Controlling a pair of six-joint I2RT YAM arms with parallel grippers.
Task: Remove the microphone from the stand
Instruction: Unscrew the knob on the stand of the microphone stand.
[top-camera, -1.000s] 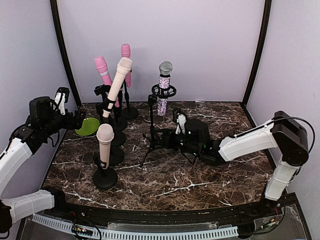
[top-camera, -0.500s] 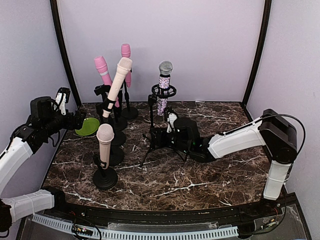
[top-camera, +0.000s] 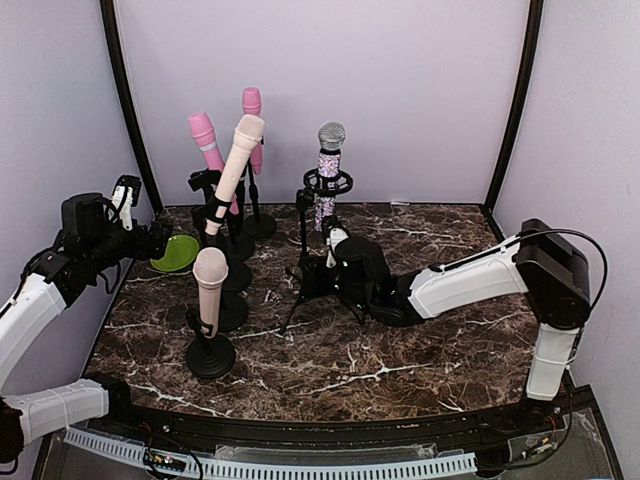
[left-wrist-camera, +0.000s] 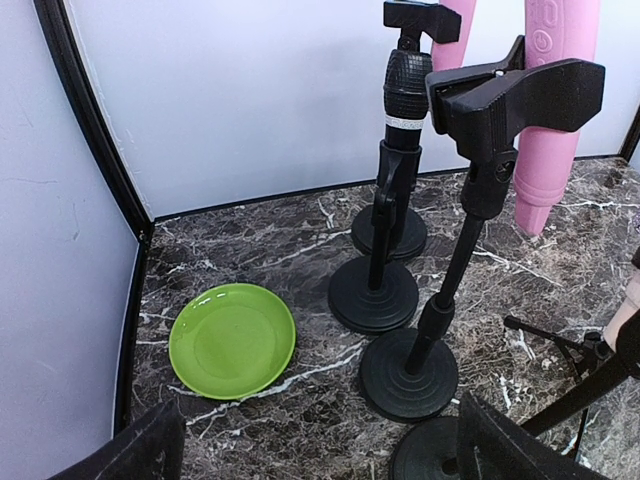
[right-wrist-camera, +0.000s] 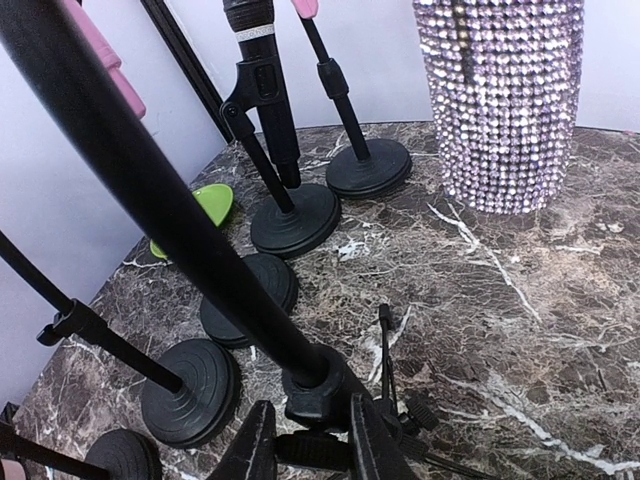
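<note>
Progress looks early: sparkly microphone (top-camera: 328, 178) sits upright in the ring of its tripod stand (top-camera: 303, 245) mid-way across the surface (top-camera: 450, 340), right claw (right-wrist-camera: 310, 450) is clenched low on that stand as if bracing it, left claw (top-camera: 152, 240) hangs released off to the side, so the lift-out isn't done yet.

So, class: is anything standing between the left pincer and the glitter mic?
Yes. The round-base stands holding the pink mics and beige mic cluster between the open left pincer and the glitter mic. The right pincer is shut on the tripod below it.
</note>
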